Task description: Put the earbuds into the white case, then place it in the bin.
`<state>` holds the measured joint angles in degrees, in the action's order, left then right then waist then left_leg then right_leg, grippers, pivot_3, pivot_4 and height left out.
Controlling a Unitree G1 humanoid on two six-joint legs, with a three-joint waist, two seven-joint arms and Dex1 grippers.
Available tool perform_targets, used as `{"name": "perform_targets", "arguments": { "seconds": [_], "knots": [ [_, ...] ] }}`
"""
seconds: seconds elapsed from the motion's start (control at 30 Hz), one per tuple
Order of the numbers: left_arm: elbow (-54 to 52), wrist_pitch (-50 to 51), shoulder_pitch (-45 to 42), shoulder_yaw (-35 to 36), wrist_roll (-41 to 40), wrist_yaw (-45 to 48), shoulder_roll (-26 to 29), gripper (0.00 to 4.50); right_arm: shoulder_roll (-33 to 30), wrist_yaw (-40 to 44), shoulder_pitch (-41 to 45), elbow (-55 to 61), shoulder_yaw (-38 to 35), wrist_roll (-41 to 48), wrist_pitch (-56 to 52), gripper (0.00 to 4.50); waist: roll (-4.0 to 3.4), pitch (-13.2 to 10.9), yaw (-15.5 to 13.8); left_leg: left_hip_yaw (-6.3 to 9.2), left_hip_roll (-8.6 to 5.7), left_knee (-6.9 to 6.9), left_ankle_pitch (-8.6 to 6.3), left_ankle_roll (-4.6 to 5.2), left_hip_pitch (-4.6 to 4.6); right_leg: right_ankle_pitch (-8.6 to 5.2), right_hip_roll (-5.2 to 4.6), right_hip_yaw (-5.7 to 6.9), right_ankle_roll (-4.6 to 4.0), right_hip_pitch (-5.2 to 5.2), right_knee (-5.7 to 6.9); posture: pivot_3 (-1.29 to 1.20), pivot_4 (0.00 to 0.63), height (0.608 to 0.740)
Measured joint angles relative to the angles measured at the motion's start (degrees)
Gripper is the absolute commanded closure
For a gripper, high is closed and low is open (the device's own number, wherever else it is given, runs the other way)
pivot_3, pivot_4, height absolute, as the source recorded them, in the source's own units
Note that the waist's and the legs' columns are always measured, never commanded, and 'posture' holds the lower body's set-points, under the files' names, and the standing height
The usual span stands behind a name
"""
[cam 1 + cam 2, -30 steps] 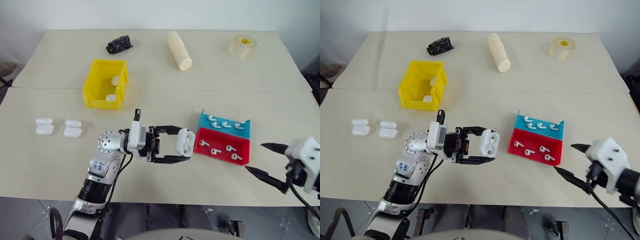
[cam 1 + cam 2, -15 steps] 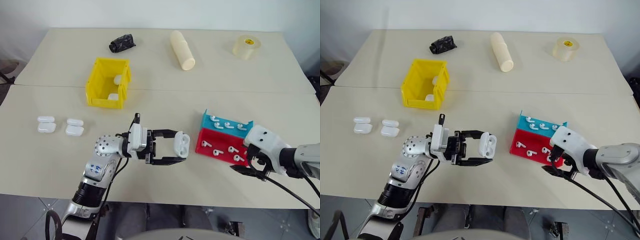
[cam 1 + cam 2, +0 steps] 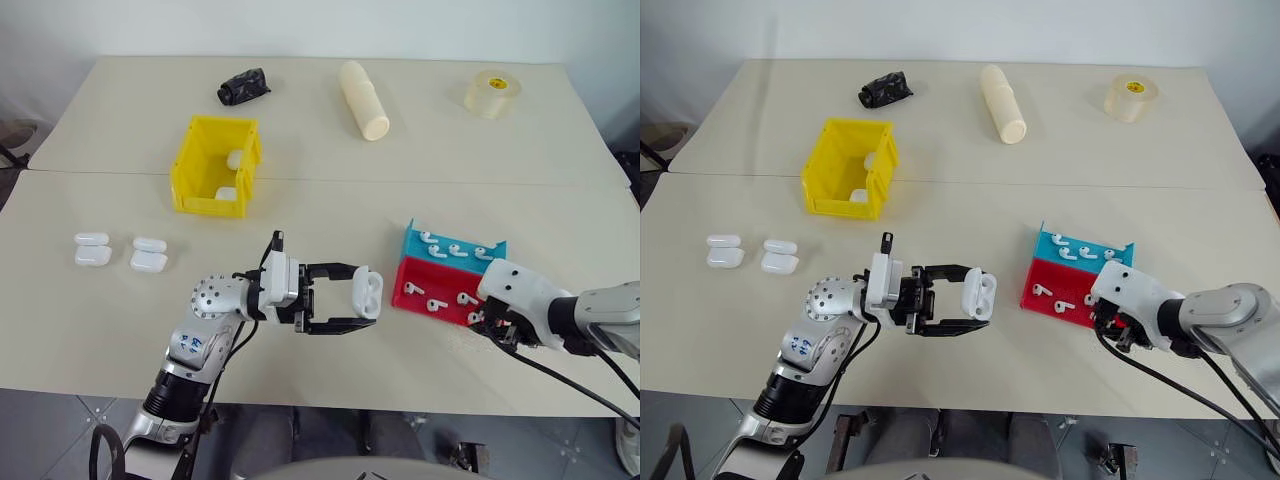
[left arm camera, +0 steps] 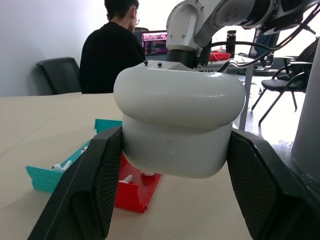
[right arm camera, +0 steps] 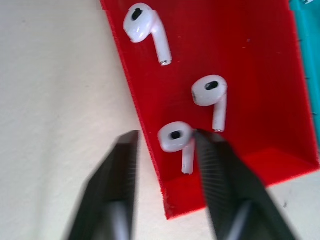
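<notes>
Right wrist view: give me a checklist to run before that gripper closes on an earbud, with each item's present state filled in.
1. Earbud between the right gripper's fingers: ok, it lies in the gap, close against one finger.
2. Fingers clear of the red tray wall: not ok, the near wall runs between them, one finger outside the tray.
3. Neighbouring earbud clear of the fingers: ok, it lies apart.
4. Right gripper has room to close: ok, a gap shows between the fingers.
5. White case ready: ok, clamped in the left gripper above the table.
6. Case lid open: ok, it is folded back.
</notes>
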<state>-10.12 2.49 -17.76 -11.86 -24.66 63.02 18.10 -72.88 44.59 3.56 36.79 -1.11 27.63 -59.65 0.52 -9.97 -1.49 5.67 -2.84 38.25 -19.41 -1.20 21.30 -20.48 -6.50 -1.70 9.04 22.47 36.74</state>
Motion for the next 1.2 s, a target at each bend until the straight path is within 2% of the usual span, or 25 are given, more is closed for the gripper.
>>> {"name": "perform_targets", "arguments": {
  "seconds": [0.3, 0.73, 1.2],
  "knots": [
    [-0.3, 0.6, 0.0, 0.0, 0.0, -0.4, 0.0, 1.72, 0.0, 1.4, 0.7, -0.9, 2.6, -3.7, 2.6, 3.11, 0.0, 0.0, 0.0, -0.01, 0.0, 0.0, 0.0, 0.0, 0.0, 0.0, 0.0, -0.01, 0.0, 0.0, -0.01, 0.0, 0.15, 0.74],
    [-0.4, 0.9, 0.0, 0.0, 0.0, -0.9, 0.1, 1.72, -3.2, 8.3, -0.7, -2.3, 4.6, -10.6, 14.4, 3.11, 0.0, 0.0, 0.0, -0.02, 0.0, 0.0, 0.0, 0.0, 0.0, 0.0, 0.0, 0.0, 0.0, 0.0, -0.03, 0.0, 0.15, 0.74],
    [-0.8, 1.4, 0.0, 0.0, -0.1, -1.3, 0.4, 1.72, -3.5, 14.1, -1.6, -6.6, 5.3, -17.7, 25.9, 3.11, 0.0, 0.0, 0.1, -0.02, 0.0, -0.01, 0.0, 0.0, 0.0, 0.0, 0.0, -0.01, 0.0, 0.0, -0.03, 0.0, 0.15, 0.74]
  ]
}}
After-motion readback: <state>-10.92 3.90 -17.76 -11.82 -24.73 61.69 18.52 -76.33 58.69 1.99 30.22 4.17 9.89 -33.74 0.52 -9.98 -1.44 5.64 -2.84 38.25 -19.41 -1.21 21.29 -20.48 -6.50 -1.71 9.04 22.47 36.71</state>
